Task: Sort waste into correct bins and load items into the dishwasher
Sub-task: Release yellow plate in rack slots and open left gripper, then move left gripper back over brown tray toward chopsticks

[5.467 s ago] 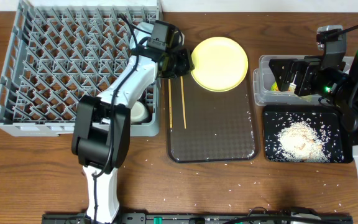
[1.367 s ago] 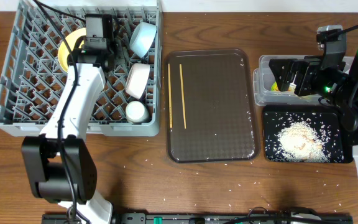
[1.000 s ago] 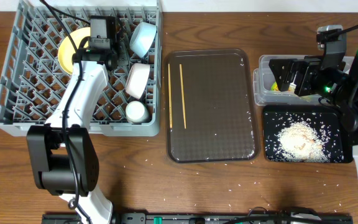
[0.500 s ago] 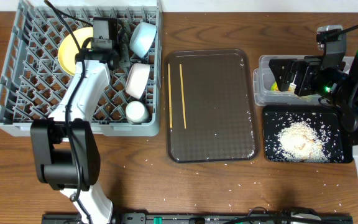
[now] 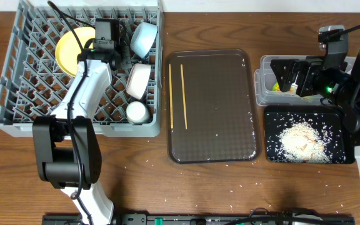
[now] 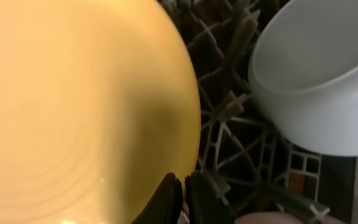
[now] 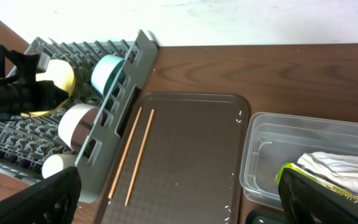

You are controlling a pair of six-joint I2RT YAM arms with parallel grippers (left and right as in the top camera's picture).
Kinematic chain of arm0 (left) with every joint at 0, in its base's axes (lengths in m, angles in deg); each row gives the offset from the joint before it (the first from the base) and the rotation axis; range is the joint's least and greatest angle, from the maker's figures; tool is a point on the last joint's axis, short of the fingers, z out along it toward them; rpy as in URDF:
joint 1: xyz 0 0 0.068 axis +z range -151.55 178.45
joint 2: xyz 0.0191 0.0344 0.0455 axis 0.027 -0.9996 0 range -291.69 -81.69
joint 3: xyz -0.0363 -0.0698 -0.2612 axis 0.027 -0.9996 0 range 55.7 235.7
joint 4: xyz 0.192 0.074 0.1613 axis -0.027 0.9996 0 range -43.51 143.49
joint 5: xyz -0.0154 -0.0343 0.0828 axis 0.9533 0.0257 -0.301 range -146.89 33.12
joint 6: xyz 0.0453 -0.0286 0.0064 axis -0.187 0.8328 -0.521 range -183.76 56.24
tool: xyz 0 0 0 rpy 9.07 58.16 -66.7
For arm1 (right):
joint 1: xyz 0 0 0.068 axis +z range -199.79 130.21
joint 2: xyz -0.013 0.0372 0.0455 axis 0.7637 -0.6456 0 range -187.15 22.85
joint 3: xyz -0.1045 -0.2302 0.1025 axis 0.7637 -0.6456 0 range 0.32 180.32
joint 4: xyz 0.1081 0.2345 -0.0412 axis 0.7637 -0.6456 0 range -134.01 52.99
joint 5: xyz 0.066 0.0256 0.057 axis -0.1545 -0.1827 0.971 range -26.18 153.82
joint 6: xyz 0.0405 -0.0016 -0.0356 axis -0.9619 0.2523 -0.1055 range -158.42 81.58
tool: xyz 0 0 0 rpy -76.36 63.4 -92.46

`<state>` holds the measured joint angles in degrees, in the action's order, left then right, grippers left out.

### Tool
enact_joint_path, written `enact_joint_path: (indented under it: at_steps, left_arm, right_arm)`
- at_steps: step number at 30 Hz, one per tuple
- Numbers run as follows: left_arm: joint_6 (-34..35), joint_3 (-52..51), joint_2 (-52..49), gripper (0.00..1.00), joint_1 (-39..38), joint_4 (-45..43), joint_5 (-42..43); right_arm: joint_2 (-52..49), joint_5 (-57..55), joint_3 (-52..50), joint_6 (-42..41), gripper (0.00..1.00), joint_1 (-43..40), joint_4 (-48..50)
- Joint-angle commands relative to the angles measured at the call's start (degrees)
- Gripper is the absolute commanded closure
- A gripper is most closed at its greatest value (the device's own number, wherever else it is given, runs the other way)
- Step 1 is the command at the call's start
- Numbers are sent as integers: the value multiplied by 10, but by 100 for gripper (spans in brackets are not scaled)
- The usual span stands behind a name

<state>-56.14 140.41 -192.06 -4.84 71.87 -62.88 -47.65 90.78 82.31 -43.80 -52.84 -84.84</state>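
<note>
"Wooden table (image 5: pixel 230 187), with the rack (image 5: pixel 24 94) on its left side. Where's the plate (image 5: pixel 67 50)?"

"Tilted, nearly flat, over the rack's far rows, with the left gripper (image 6: pixel 183 193) clamped on its rim. To its right in the rack sit the blue bowl (image 5: pixel 144 37), white bowl (image 5: pixel 138 80) and cup (image 5: pixel 135 112)."

"And the chopsticks (image 5: pixel 183 97)?"

"Side by side near the left edge of the brown tray (image 5: pixel 217 125)."

"What about the right gripper (image 7: pixel 179 186)?"

"Its jaws are spread wide, holding nothing, above the tub (image 5: pixel 264 87). The wrapper (image 7: pixel 340 165) and packet (image 7: pixel 309 183) lie in that tub. The rice (image 5: pixel 302 140) is heaped in the black tray (image 5: pixel 274 153) beside it, with stray grains on the table."
</note>
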Motion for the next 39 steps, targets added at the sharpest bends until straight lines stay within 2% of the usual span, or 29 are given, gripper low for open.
enact_joint_path:
  at_steps: [1, 19, 23, 24, 30, 39]
  left_arm:
    - [-1, -5, -11, 92, -1, 11, 0]
    - [-1, -39, -11, 92, -1, 7, 0]
    - [-1, -39, -10, 83, -1, 6, 0]
    - [-1, -38, -8, 76, -1, 6, 1]
    - [-1, -33, 42, 65, -9, 7, 0]
    - [-5, -30, 166, 59, -80, 22, 3]
  right_arm:
    - [0, -2, 4, 8, 1, -3, 0]
    - [0, -2, 4, 8, 1, -3, 0]
    - [0, -2, 4, 8, 1, -3, 0]
    - [0, -2, 4, 7, 1, -3, 0]
    - [0, -2, 4, 7, 1, -3, 0]
    - [0, -2, 4, 8, 1, -3, 0]
